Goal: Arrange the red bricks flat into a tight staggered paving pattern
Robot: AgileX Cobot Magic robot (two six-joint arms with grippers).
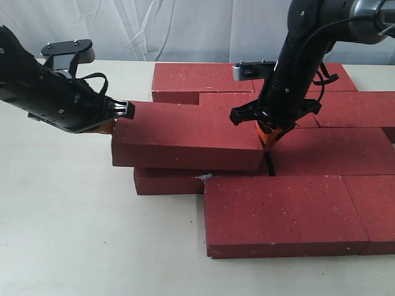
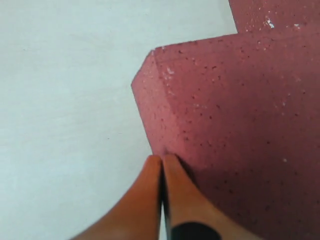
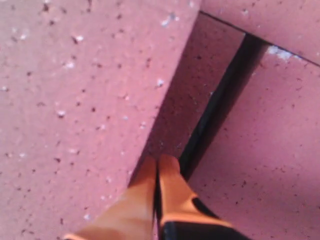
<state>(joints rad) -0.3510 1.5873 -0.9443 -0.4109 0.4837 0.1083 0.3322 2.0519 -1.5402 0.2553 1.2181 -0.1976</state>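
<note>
Several red bricks lie flat in rows at the right. One red brick (image 1: 185,137) is held raised between my two grippers above another brick (image 1: 166,181), overhanging it. My left gripper (image 1: 111,126) is shut, and its orange fingertips (image 2: 172,165) press against the left end face of the raised brick (image 2: 235,115). My right gripper (image 1: 270,139) is also shut. Its tips (image 3: 167,167) stand at the right end of the raised brick (image 3: 75,100), beside a narrow dark gap (image 3: 220,105) between the bricks.
Laid bricks fill the back row (image 1: 203,80), the middle right (image 1: 336,151) and the front (image 1: 281,213). The pale tabletop (image 1: 68,222) stretches to the left and front. A white curtain hangs behind.
</note>
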